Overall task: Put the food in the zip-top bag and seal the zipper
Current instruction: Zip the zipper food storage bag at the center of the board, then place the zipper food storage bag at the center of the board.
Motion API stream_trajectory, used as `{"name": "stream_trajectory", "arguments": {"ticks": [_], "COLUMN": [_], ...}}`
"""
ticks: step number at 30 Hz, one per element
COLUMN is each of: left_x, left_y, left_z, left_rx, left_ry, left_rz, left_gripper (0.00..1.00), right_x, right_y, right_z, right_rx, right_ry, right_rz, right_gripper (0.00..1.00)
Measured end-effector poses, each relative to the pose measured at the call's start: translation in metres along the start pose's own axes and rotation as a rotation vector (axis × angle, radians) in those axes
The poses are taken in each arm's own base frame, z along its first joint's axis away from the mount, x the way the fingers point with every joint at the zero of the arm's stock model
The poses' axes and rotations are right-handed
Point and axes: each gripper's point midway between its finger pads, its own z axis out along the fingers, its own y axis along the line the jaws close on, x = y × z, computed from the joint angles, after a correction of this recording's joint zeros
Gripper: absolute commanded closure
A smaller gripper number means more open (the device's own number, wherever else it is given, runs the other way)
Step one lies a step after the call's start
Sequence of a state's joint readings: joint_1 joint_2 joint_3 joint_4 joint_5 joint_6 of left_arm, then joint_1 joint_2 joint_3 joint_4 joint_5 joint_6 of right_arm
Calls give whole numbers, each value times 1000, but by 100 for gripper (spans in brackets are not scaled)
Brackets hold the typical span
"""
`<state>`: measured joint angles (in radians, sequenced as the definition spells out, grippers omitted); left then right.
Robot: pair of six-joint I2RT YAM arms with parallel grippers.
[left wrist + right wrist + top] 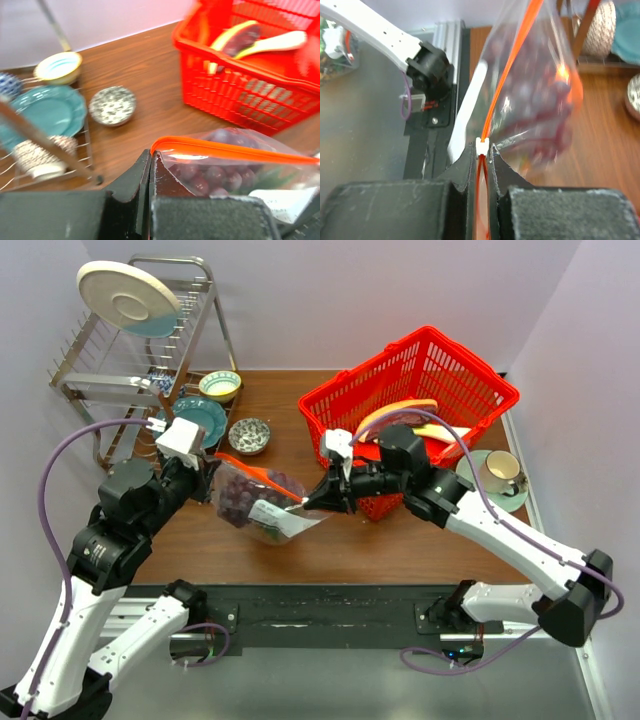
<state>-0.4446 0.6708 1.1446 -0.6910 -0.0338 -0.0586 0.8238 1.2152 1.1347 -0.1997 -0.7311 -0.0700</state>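
— Which way does the zipper (235,148) lie?
— From my right fingers (462,167), clamped on it at the slider (481,145), it runs straight to my left fingers (132,177), which pinch the zip-top bag's (262,502) other corner. It hangs above the bench (400,540) with grapes (210,175) inside.

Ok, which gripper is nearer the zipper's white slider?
Right. The right gripper is pinched on the white slider; the left gripper clamps the opposite corner of the zip-top bag.
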Motion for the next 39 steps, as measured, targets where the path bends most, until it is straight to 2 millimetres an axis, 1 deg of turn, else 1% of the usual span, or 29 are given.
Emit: {"name": "stream_trajectory", "arguments": {"ticks": [6, 8, 14, 18, 20, 22, 26, 29, 32, 33, 36, 39], "left_x": [4, 5, 14, 23, 31, 43, 72, 89, 102, 103, 100, 95], "left_y": [24, 27, 22, 16, 13, 9, 1, -4, -10, -11, -16, -21], "left_z": [-2, -2, 2, 12, 18, 28, 51, 70, 88, 93, 108, 122], "left_rx": [-131, -151, -120, -93, -78, -63, -32, -14, 8, 12, 31, 55], "left_ry": [13, 15, 32, 28, 29, 32, 83, 122, 147, 146, 121, 76], "left_rz": [15, 22, 21, 9, -9, -35, -79, -107, -133, -140, -161, -187], "left_gripper": [100, 100, 100, 100, 100, 100, 100, 100, 100, 100, 100, 100], "right_x": [16, 18, 20, 28, 32, 38, 50, 61, 75, 80, 88, 91], "right_y": [13, 16, 14, 13, 13, 13, 11, 4, -15, -25, -45, -62], "right_z": [-25, -32, -41, -43, -44, -45, -49, -54, -69, -76, -92, -107], "right_rx": [62, 83, 145, 167, 177, 190, 225, 292, 446, 523, 682, 817], "right_ry": [4, -2, -12, 15, 28, 47, 91, 123, 154, 167, 183, 184], "right_rz": [25, 25, 42, 98, 134, 169, 216, 240, 262, 269, 283, 289], "right_gripper": [100, 100, 100, 100, 100, 100, 100, 100, 100, 100, 100, 100]}}
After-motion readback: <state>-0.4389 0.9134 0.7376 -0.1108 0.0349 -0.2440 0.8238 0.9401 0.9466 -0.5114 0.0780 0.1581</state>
